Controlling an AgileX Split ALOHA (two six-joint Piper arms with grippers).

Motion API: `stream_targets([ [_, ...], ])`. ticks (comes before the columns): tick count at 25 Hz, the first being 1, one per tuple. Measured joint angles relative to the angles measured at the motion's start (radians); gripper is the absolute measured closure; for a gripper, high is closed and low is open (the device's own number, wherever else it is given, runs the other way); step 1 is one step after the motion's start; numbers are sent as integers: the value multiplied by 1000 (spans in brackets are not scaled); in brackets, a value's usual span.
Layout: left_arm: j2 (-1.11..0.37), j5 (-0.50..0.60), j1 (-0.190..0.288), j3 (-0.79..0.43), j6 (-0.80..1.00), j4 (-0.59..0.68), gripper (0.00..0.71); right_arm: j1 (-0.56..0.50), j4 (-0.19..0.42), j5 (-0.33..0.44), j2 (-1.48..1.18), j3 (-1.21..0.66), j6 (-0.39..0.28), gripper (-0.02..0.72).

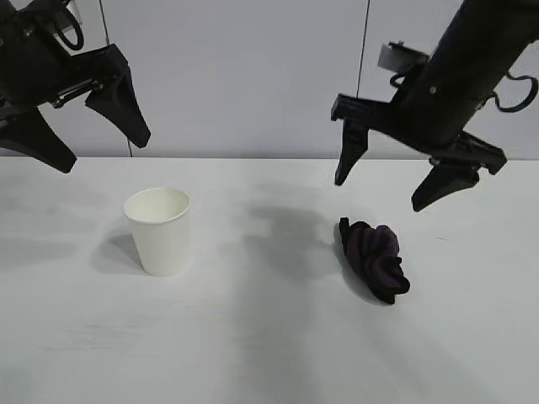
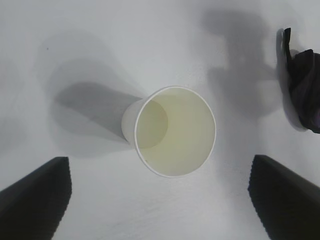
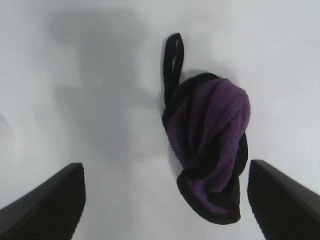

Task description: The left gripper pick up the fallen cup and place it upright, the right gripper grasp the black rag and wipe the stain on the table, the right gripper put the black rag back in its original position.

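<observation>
The white paper cup stands upright on the white table, left of centre; the left wrist view looks down into it. My left gripper hangs open and empty high above the table, up and to the left of the cup. The black rag with purple folds lies bunched on the table right of centre; it also shows in the right wrist view. My right gripper is open and empty, raised above the rag. No brown stain shows on the table.
A pale grey panelled wall runs behind the table. The arms cast soft shadows between cup and rag. An edge of the rag shows in the left wrist view.
</observation>
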State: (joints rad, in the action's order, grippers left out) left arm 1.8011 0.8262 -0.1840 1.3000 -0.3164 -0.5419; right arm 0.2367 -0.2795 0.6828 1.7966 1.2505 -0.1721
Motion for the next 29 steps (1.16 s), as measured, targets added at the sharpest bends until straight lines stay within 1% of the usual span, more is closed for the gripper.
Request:
stream_targets([
  [2,0,0,0,0,0,0,16,-14,-9,24,-20,1,19,92],
  [4,0,0,0,0,0,0,16,-21,-7,54,-31,1,24,92],
  [6,0,0,0,0,0,0,16,-23,-1,66,-40,1,24,92],
  [19,0,0,0,0,0,1,16,-23,7,79,-62,3,27,92],
  [25,0,0,0,0,0,1,16,-23,10,81,-62,43,27,92],
  [29,0,0,0,0,0,1,16,-23,22,104,-62,44,27,92],
])
